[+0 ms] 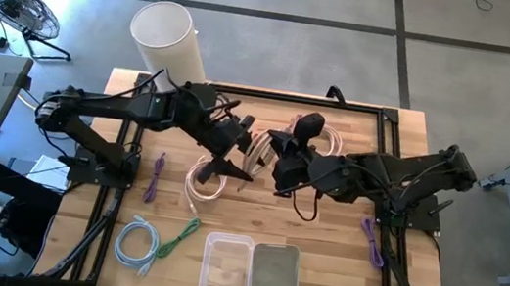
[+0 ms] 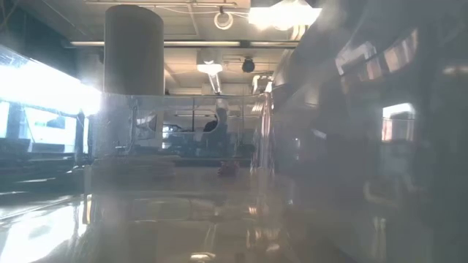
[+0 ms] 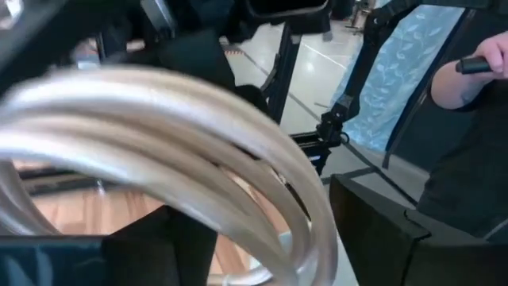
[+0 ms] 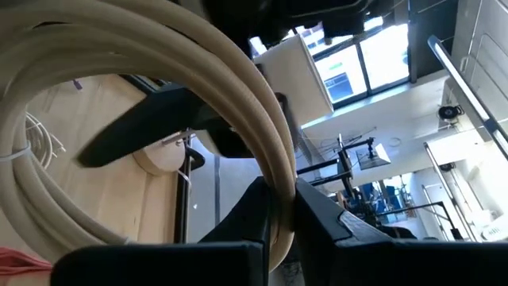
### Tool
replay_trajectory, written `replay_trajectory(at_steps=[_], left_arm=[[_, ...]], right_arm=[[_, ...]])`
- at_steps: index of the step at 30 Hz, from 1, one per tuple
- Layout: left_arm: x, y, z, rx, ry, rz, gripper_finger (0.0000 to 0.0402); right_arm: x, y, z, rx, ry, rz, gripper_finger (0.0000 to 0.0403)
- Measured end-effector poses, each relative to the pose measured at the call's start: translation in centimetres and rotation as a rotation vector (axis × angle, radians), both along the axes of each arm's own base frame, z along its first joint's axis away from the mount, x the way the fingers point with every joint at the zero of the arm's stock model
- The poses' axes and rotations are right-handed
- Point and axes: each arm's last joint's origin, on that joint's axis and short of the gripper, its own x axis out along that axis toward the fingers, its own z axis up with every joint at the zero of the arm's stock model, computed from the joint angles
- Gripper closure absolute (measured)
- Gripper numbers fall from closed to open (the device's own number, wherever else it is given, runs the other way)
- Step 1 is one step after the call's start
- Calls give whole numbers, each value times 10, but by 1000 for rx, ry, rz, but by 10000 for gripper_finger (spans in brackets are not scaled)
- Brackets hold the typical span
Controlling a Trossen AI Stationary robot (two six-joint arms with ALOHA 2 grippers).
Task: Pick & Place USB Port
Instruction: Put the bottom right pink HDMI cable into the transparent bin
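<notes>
A coiled cream cable [image 1: 259, 149] hangs above the middle of the table between both arms. My right gripper [image 1: 275, 148] is shut on it. The coil [image 4: 159, 56] arcs over the right gripper's fingers [image 4: 279, 214]. My left gripper [image 1: 239, 149] is open on the coil's left side. In the left wrist view the coil's strands [image 3: 198, 143] run between its two spread fingers; whether they touch, I cannot tell. A second cream coil [image 1: 206, 178] lies flat on the table below the left gripper. My right gripper pinches the coil's bundled strands [image 4: 279, 171] between its two fingers, on the side of the loop toward the table's right. The fingers come nearly level from the right and lie across the strands. The coil is lifted clear of the table, its loop standing up past the fingertips.
Two clear containers [image 1: 225, 270] [image 1: 275, 279] stand at the near edge. A light-blue coil [image 1: 138, 244], a green cable [image 1: 182, 232] and purple cables [image 1: 154, 177] [image 1: 372, 242] lie on the table. A pinkish coil [image 1: 327, 138] lies farther back, to the right of a white cylinder [image 1: 165, 37]. A person [image 3: 468, 119] stands beyond the table.
</notes>
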Motion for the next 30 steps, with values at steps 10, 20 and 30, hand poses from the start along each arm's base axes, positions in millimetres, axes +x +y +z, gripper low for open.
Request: replay_trajectory(at_steps=[10,20,30], left_arm=[[-1,1,-1,88,-26,12,372],[-2,1,-1,143,-40,19,372],[-31,-6,11,120,-19,-95,373]], right_arm=[[-2,1,0,-3,-2,-30,379],[-11,5,5,52,-98,-121,301],[-43,17,25,44,-228,-287,178]])
